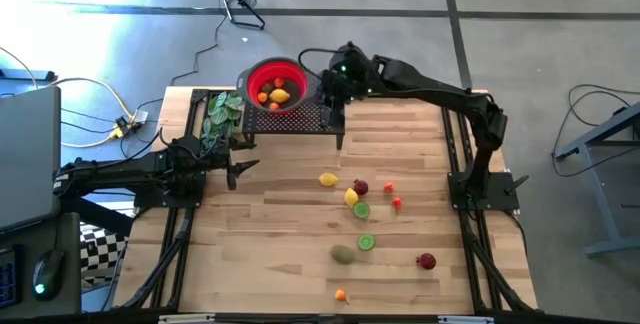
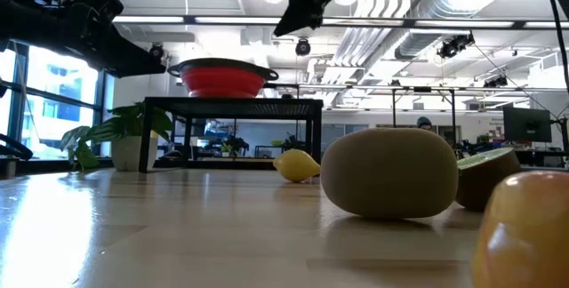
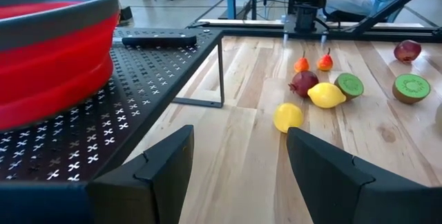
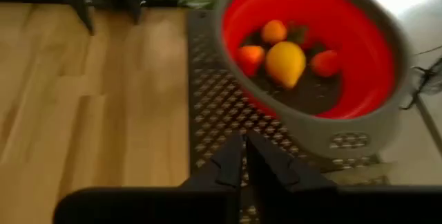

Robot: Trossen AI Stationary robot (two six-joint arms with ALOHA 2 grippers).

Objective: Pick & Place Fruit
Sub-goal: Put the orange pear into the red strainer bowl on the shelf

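A red bowl [image 1: 275, 86] stands on a black perforated stand [image 1: 300, 119] at the table's far side and holds a yellow lemon [image 4: 285, 62] with some orange and red fruit. More fruit lies spread on the wooden table: lemons [image 1: 351, 197], green halves [image 1: 366, 243], a brown kiwi [image 1: 343, 254] and red pieces [image 1: 427, 261]. My right gripper [image 4: 243, 153] hangs shut with nothing in it, above the stand just right of the bowl. At the table's left, my left gripper [image 3: 238, 162] waits open, level, beside the stand.
A green leafy bunch [image 1: 222, 114] sits at the stand's left end. A slim dark knife [image 3: 159, 39] lies on the stand's perforated top. Bare wood lies between the stand and the fruit. Laptop, mouse and cables sit off the table's left.
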